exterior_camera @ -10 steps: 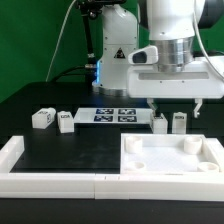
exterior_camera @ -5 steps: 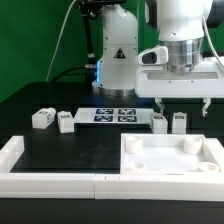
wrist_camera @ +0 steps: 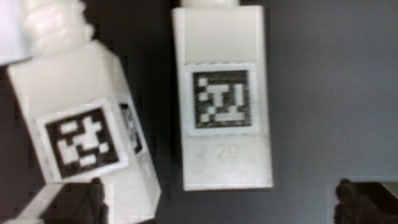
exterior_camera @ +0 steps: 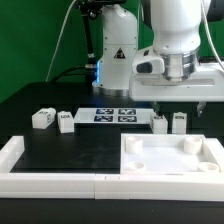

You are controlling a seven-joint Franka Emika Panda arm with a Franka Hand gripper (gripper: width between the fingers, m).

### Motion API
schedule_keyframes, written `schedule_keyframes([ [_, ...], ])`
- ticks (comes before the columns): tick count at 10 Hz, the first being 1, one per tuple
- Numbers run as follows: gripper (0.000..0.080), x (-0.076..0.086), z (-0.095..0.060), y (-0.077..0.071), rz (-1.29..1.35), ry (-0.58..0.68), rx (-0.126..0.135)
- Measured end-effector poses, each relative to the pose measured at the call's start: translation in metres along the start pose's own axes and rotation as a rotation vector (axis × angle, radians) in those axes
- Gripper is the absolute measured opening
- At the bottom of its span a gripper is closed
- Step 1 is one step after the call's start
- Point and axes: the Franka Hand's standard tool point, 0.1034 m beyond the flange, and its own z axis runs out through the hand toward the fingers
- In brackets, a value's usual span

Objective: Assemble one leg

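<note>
Two legs stand side by side at the exterior view's right, one (exterior_camera: 158, 122) beside the other (exterior_camera: 179, 121), just behind the large white panel (exterior_camera: 170, 158). My gripper (exterior_camera: 182, 106) hovers right above them, open and empty. In the wrist view one leg (wrist_camera: 222, 100) lies straight with its tag facing the camera, in line with the gap between my fingers. The other leg (wrist_camera: 80, 125) lies tilted beside it, close to one fingertip (wrist_camera: 68, 205). My gripper (wrist_camera: 217, 208) holds nothing. Two more legs (exterior_camera: 42, 119) (exterior_camera: 65, 121) stand at the exterior view's left.
The marker board (exterior_camera: 113, 114) lies at mid-table behind the legs. A white frame wall (exterior_camera: 12, 160) runs along the front and the exterior view's left. The robot's base (exterior_camera: 115, 60) stands at the back.
The gripper rose slightly and then came back down over the two legs at the exterior view's right, with a small sideways shift. The legs and the panel have not moved.
</note>
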Motion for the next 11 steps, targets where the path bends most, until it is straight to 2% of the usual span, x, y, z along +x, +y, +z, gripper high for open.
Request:
schedule_keyframes([
  [4, 0.0649, -0.018, 0.003, -0.007, 0.003, -0.364, -0.019],
  [5, 0.0649, -0.018, 0.004, -0.008, 0.004, -0.484, -0.023],
  [6, 0.0649, -0.016, 0.007, -0.009, 0.003, -0.537, -0.024],
  [7, 0.0649, -0.017, 0.011, -0.009, 0.004, -0.582, -0.027],
  [8, 0.0649, -0.014, 0.017, -0.011, 0.002, -0.564, -0.029],
  [11, 0.0649, -0.020, 0.022, -0.019, -0.006, -0.570, -0.046],
])
